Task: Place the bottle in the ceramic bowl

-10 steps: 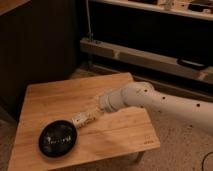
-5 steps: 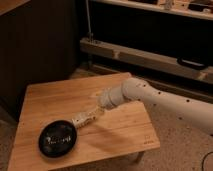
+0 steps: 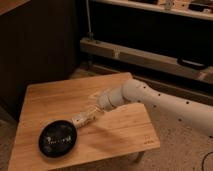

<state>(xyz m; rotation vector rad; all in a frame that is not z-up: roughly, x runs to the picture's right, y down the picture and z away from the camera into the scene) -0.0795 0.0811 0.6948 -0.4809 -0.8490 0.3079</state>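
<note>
The black bowl point(image 3: 57, 139) sits at the near left of the wooden table point(image 3: 50, 97). Just right of its rim, outside the bowl, the small white bottle point(image 3: 78, 120) lies sideways, not held by the open gripper point(image 3: 85, 118). The white arm point(image 3: 150, 97) reaches in from the right.
</note>
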